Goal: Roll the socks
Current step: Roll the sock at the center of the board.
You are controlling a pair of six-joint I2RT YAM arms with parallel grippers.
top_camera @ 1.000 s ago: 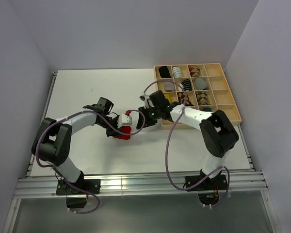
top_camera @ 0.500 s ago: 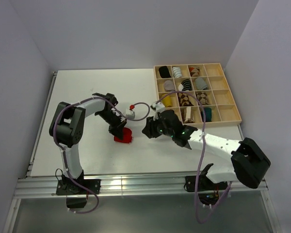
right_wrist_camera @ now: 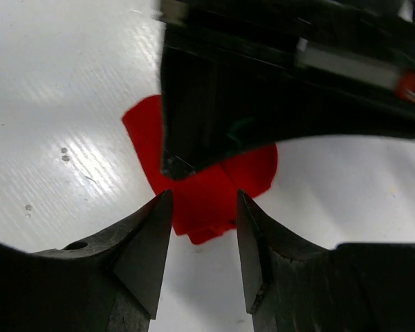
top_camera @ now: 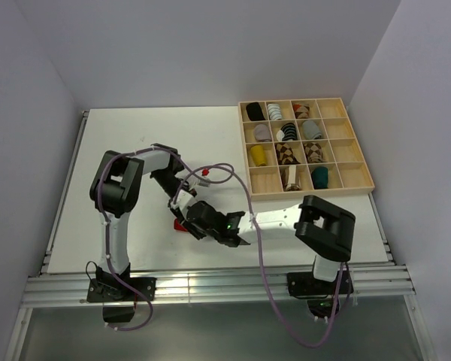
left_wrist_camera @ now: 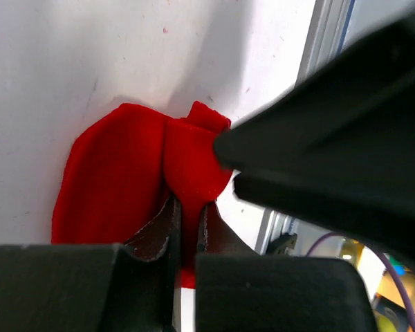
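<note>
The plain red sock lies folded on the white table, mostly hidden under both grippers in the top view. My left gripper is shut on a raised fold of the red sock; its fingertips pinch the fabric. My right gripper is open just beside it, jaws apart over the near edge of the red sock, not touching it. The left gripper fills the top of the right wrist view. A dark teal bundle and a brown-and-cream one lie in the tray's front row.
A wooden compartment tray at the back right holds several rolled sock bundles. Purple cables loop over the table between the arms. The right arm's forearm lies low across the table in front of the tray.
My right gripper swung from beside the tray down and left to the red sock. The left arm folded its elbow in while its gripper stayed on the sock.
</note>
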